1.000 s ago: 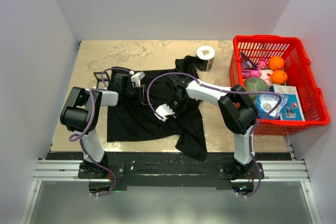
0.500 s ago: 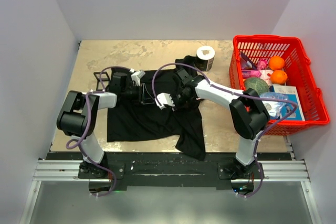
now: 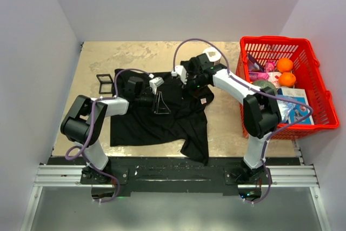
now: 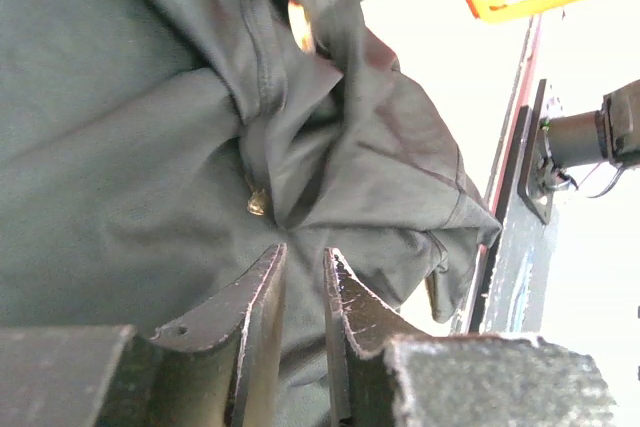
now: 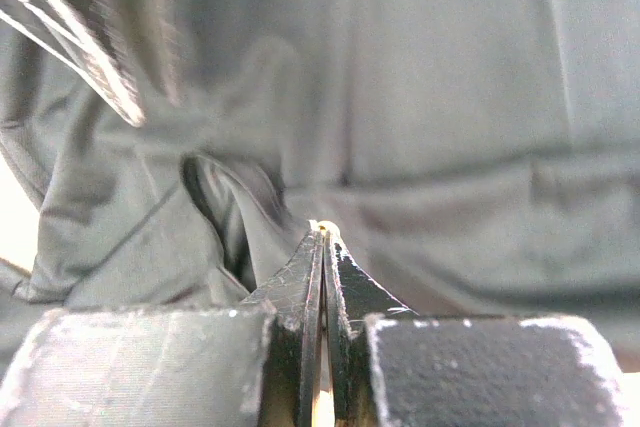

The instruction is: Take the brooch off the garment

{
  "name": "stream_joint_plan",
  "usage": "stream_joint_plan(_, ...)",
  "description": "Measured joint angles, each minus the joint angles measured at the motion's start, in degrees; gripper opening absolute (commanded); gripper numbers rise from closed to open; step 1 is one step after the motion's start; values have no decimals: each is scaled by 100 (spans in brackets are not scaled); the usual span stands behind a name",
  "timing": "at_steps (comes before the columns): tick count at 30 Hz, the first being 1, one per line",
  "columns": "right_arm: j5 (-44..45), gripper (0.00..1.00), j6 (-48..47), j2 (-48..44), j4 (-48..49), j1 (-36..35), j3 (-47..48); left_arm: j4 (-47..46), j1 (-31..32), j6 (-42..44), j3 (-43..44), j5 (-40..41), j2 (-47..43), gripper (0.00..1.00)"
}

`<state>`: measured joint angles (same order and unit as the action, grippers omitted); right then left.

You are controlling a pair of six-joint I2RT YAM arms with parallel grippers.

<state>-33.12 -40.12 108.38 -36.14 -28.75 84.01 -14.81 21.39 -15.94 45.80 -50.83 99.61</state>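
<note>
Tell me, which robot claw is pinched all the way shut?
The right gripper: its two fingertips meet with no gap. The left gripper shows a slit between its fingers.

garment (image 3: 140, 125) on middle of tabletop (image 3: 124, 55), square frame (image 3: 104, 83) off its left edge, paper roll (image 3: 212, 53) behind it, basket (image 3: 273, 40) at right, oranges (image 3: 285, 65) inside it, brooch (image 4: 257, 204) on cloth fold just ahead of left hand (image 4: 303, 252)
</note>
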Motion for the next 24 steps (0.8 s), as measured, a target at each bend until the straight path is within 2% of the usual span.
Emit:
stream_joint_plan(4,-87,0,378,0,-111,313,4,-59,74,44,0,4,0,25)
stream_joint_plan(14,-393,0,741,-55,-385,234,2,-125,155,39,0,186,-15,25)
stream_joint_plan(19,-566,0,782,-42,-573,234,114,468,-63,267,-7,442,-503,25)
stream_joint_plan(24,-776,0,848,203,-726,179,527,1169,-461,855,-7,717,-1268,25)
